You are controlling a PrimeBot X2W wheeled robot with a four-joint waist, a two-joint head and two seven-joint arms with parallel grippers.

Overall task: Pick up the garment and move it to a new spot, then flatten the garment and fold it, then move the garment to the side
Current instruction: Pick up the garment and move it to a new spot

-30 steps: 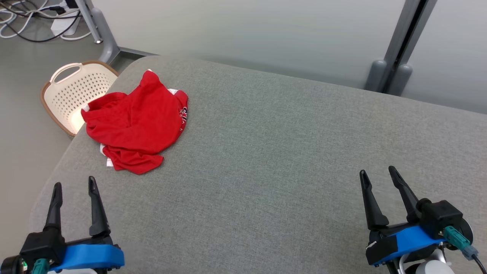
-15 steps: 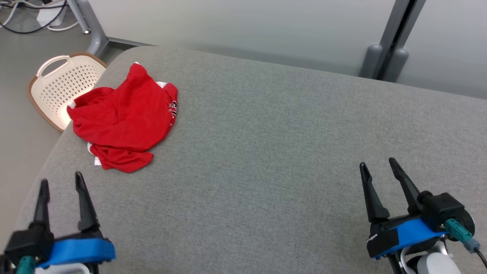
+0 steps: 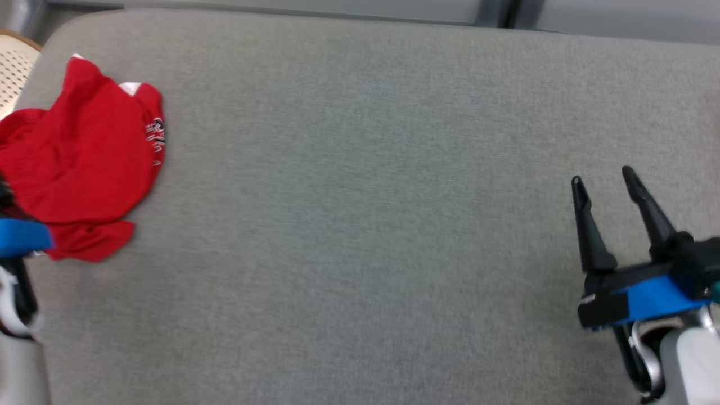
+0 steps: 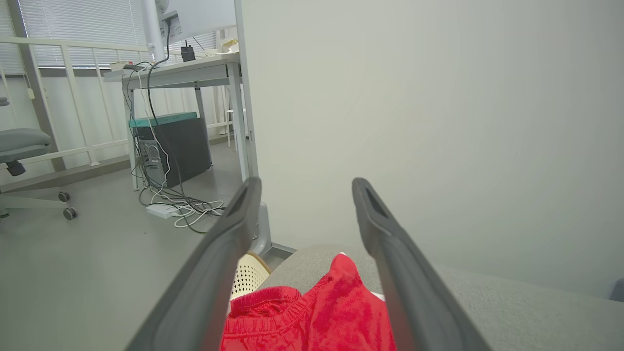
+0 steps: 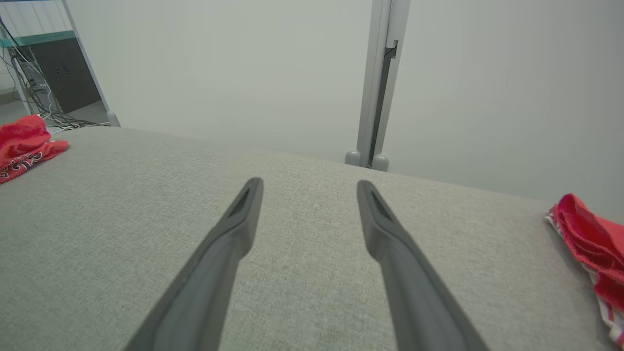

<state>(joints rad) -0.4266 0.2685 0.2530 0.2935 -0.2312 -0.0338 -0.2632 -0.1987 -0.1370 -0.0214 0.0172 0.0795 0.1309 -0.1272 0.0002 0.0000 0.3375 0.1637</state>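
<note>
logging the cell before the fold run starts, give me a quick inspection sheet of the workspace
surface: grey padded table, flat, bare across the middle
job's things: red garment, crumpled at the table's left end, not yet picked up
clutter: second red cloth at the table's right end; cream perforated basket off the far left corner
grippers: left gripper jaws open, aimed over the garment, holding nothing; right gripper jaws open over bare table
cables: loose cables on the floor under a desk
surroundings: pale partition wall, computer tower, office chair
</note>
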